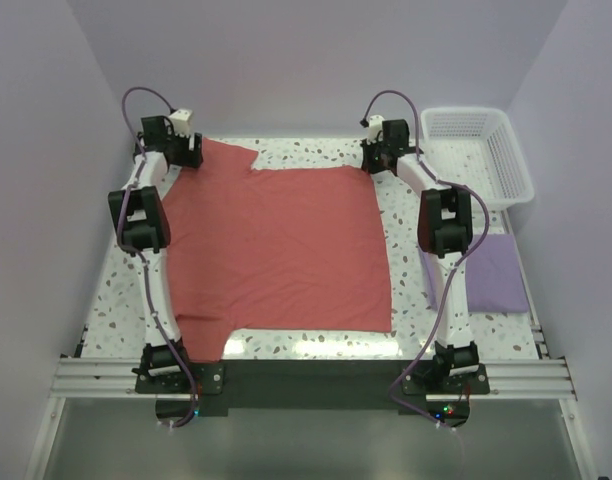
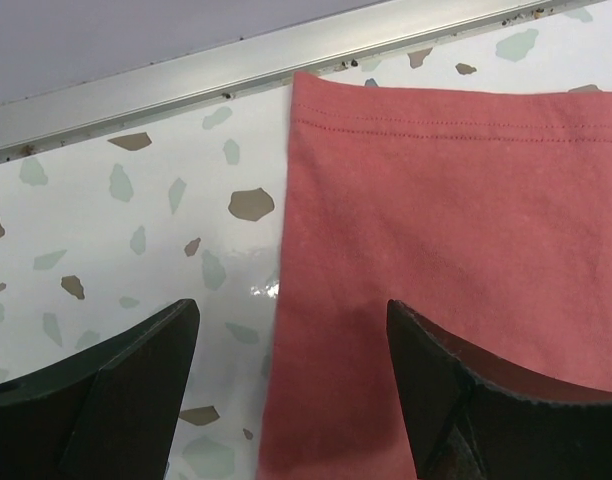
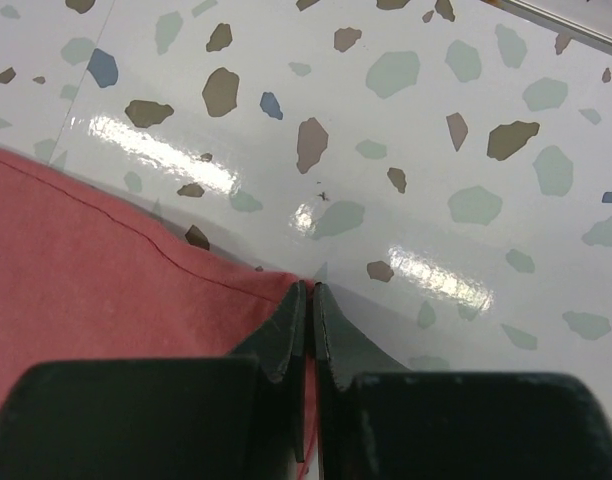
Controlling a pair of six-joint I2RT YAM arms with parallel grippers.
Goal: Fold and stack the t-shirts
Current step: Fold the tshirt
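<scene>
The salmon red t-shirt (image 1: 276,250) lies spread flat over the middle of the table. The lavender t-shirt (image 1: 496,272) is a folded rectangle at the right. My left gripper (image 1: 189,150) is at the shirt's far left corner; in the left wrist view it (image 2: 291,340) is open, its fingers straddling the edge of the red cloth (image 2: 456,230). My right gripper (image 1: 378,158) is at the far right corner; in the right wrist view it (image 3: 310,292) is shut on the corner of the red shirt (image 3: 96,270).
A white lattice basket (image 1: 478,155) stands at the back right. A metal rail (image 2: 236,65) runs along the table's far edge, close to my left gripper. Terrazzo tabletop (image 3: 386,120) shows beyond the right corner.
</scene>
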